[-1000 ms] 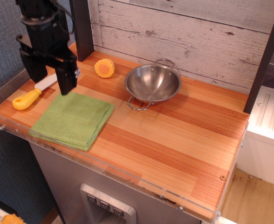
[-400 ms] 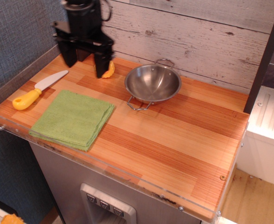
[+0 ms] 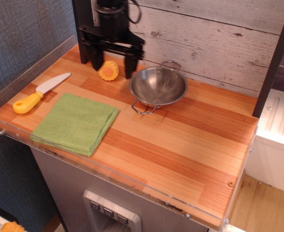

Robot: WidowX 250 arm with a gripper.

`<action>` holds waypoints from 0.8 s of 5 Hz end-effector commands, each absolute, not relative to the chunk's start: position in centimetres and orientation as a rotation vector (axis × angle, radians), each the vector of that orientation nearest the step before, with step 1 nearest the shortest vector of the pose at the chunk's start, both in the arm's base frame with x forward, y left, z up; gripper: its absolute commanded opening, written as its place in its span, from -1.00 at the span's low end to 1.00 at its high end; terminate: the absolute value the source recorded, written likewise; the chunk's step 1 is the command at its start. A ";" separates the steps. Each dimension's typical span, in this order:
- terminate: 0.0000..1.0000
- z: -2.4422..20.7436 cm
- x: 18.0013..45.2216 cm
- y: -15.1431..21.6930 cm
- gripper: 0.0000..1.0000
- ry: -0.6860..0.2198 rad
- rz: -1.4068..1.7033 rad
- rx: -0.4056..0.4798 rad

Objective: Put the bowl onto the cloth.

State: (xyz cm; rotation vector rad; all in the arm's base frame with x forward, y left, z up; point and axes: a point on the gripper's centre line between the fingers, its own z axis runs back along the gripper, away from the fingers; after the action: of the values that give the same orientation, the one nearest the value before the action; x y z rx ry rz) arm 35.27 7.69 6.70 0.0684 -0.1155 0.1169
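The shiny steel bowl (image 3: 158,86) with two wire loop handles stands upright on the wooden counter near the back wall. The folded light-green cloth (image 3: 75,123) lies flat at the front left, apart from the bowl. My black gripper (image 3: 114,67) hangs open above the counter's back, just left of the bowl's rim, with its two fingers spread either side of a yellow toy. It holds nothing.
A yellow round toy (image 3: 108,70) lies at the back between my fingers. A toy knife (image 3: 35,94) with a yellow handle lies left of the cloth. A dark post (image 3: 272,63) stands at the right. A clear lip (image 3: 108,169) edges the counter's front.
My gripper has moved from the left, above the knife and cloth, rightward along the back of the counter toward the bowl. The bowl and cloth have not moved.
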 end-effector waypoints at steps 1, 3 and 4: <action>-1.00 5.7 36.9 5.7 1.00 -0.222 0.155 0.095; -1.00 3.2 36.8 5.6 1.00 -0.183 0.142 0.130; -1.00 2.8 36.8 5.6 -1.00 -0.178 0.131 0.142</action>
State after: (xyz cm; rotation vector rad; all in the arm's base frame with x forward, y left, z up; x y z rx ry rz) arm 36.28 5.59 1.73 0.1383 -0.1442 0.1369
